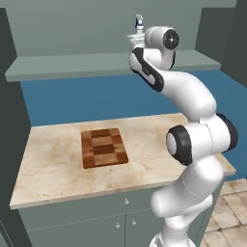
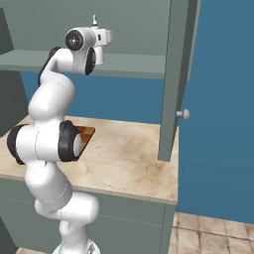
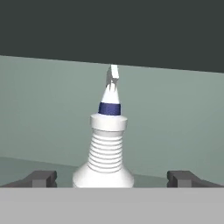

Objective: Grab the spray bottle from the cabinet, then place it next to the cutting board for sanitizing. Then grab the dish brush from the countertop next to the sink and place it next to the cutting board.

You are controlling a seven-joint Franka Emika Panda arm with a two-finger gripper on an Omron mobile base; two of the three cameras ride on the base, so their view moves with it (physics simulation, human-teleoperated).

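Observation:
The spray bottle [image 3: 107, 144], white with a ribbed neck, a blue band and a white nozzle, stands upright on the shelf of the grey-green cabinet [image 1: 72, 65]. My gripper [image 3: 111, 178] is open, level with the bottle's shoulder; one dark fingertip [image 3: 41, 178] is on each side and neither touches it. From the base views the nozzle of the bottle [image 1: 139, 21] [image 2: 95, 21] pokes up just behind my raised hand. The checkered wooden cutting board [image 1: 103, 147] lies flat on the countertop below; a corner of the board [image 2: 85, 134] shows behind my arm. The dish brush is out of view.
The marble countertop [image 1: 58, 159] runs under the shelf, with a blue wall behind it. An open cabinet door [image 2: 176, 74] with a round knob [image 2: 184, 114] hangs edge-on to the right of my hand. Tiled floor lies beyond the counter's right end [image 2: 171, 188].

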